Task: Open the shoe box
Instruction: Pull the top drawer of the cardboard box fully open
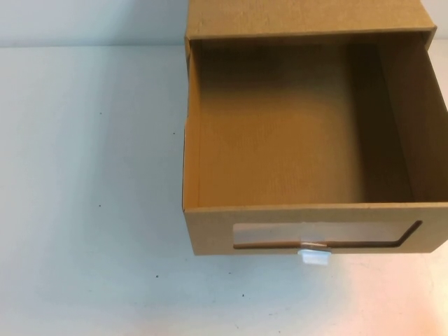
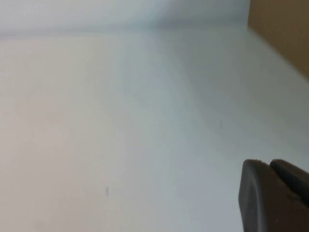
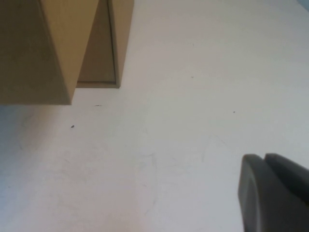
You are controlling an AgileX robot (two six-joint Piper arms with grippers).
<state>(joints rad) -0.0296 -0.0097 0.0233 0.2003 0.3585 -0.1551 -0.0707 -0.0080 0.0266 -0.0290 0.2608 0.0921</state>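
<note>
The box (image 1: 210,231) sits on the right of the tabletop (image 1: 91,175). Its drawer (image 1: 280,140) is drawn well out of the sleeve (image 1: 301,17) and is empty, with the pull tab (image 1: 314,255) facing the robot. The opening looks done, so the sound course is to stay clear and avoid nudging the drawer back. The right hand (image 3: 265,164) is closed on nothing, low over bare tabletop near a box corner. The left hand (image 2: 270,169) is likewise closed and empty, well apart from the box.
</note>
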